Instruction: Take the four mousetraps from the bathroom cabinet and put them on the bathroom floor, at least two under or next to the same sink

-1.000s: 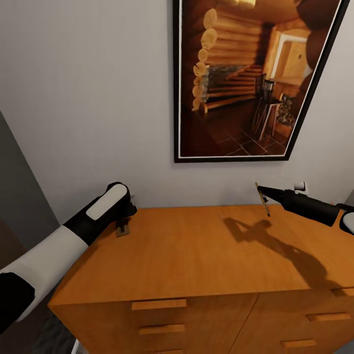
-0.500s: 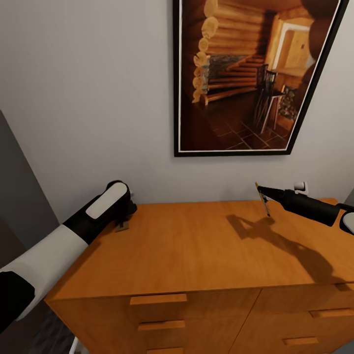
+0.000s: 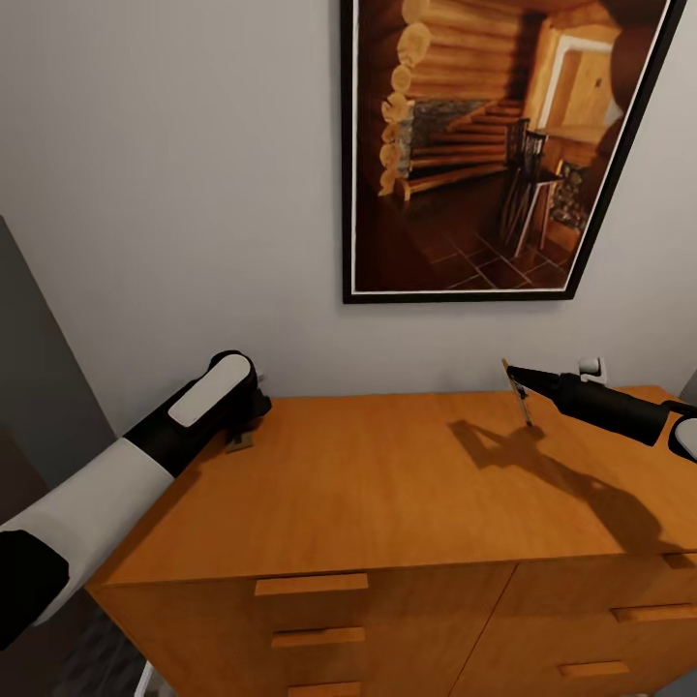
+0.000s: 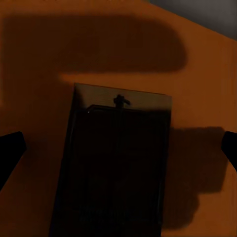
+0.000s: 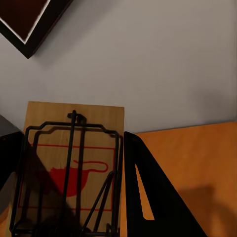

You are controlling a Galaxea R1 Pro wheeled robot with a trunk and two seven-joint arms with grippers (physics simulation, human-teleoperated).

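Hovering over the far left corner of the cabinet (image 3: 387, 484), the left gripper (image 3: 244, 438) points down at a mousetrap (image 3: 240, 444) lying flat on the orange wooden surface. In the left wrist view that trap (image 4: 116, 163) sits in deep shadow between the two dark fingers (image 4: 10, 153), which stand wide apart at either side and do not touch it, with the wood showing around the board.

Over on the right, the right gripper (image 3: 516, 382) is up in the air above the back edge of the surface, near the far right corner, with a second mousetrap (image 3: 518, 392) held edge-on and tilted. The right wrist view gives the close look: that trap (image 5: 69, 168) shows its pale board, red printed mark and black wire frame, with a dark finger (image 5: 143, 192) pressed against its side, so the fingers are clamped on it.

Behind the cabinet runs a plain grey wall (image 3: 174, 194) with a black-framed picture (image 3: 484, 145) of a log-cabin interior. The arm's shadow falls across the right half of the surface, and wooden bar handles (image 3: 312, 584) show on the drawers below.
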